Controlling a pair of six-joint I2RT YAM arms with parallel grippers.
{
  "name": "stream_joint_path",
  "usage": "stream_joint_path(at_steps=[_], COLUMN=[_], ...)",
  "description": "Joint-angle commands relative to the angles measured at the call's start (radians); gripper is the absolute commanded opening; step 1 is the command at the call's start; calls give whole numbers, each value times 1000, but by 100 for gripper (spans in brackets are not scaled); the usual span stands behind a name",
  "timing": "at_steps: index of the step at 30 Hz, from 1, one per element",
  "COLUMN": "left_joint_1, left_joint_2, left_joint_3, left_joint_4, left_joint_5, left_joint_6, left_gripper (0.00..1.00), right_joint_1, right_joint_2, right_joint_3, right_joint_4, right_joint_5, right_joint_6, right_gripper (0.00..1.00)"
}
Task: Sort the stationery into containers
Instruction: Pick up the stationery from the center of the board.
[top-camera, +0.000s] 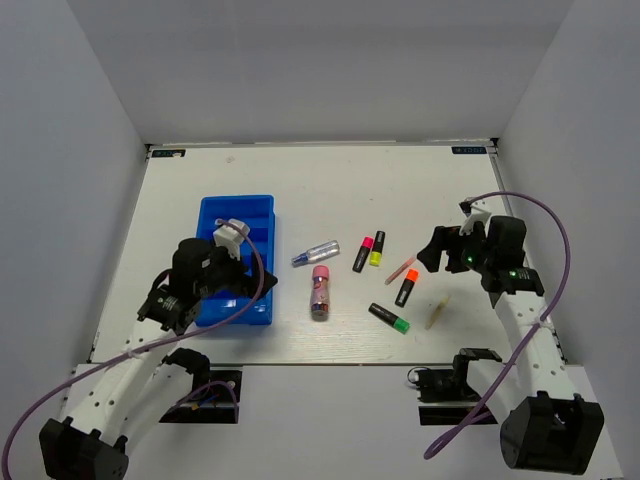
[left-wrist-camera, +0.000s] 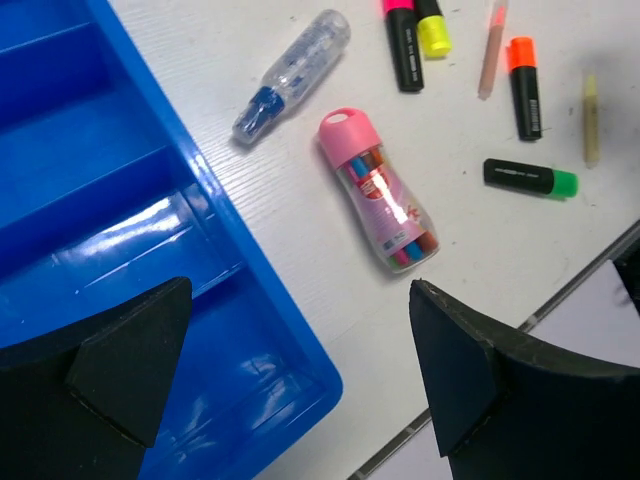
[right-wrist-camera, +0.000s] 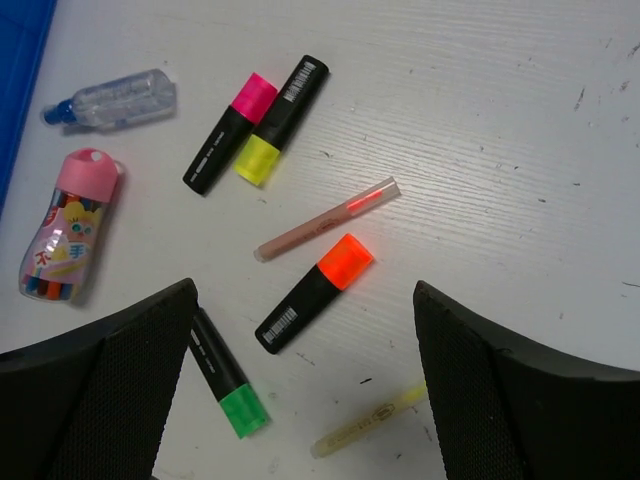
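The blue tray (top-camera: 225, 215) lies at the left and looks empty where it shows. My left gripper (top-camera: 255, 290) is open and empty above its near right corner (left-wrist-camera: 300, 370). On the table lie a clear blue-capped pen (top-camera: 316, 253), a pink tube (top-camera: 320, 291), pink (top-camera: 362, 254), yellow (top-camera: 376, 248), orange (top-camera: 406, 288) and green (top-camera: 389, 318) highlighters, a pink stick (top-camera: 400, 270) and a beige stick (top-camera: 437, 313). My right gripper (top-camera: 432, 250) is open and empty, above the orange highlighter (right-wrist-camera: 315, 292), the green one (right-wrist-camera: 228, 375) and the beige stick (right-wrist-camera: 370, 420).
White walls close in the table on the left, far and right sides. The table's near edge (left-wrist-camera: 560, 290) runs just past the tray's corner. The arm bases and purple cables (top-camera: 540, 215) stand at the near edge.
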Motion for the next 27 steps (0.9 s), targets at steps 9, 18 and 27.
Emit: stream_joint_path(at_steps=[9, 18, 27], left_joint_1=[-138, -329, -366], left_joint_2=[142, 446, 907], left_joint_3=[203, 365, 831], left_joint_4=[-54, -117, -331], left_joint_5=[-15, -210, -320], left_joint_6=[18, 83, 168], left_gripper=[95, 1, 56], right_joint_1=[-1, 4, 5], right_joint_2=[-35, 9, 31], right_joint_3=[-8, 45, 47], right_joint_4=[2, -70, -83], right_joint_5=[-85, -56, -56], right_joint_6=[-144, -182, -178], right_gripper=[84, 91, 37])
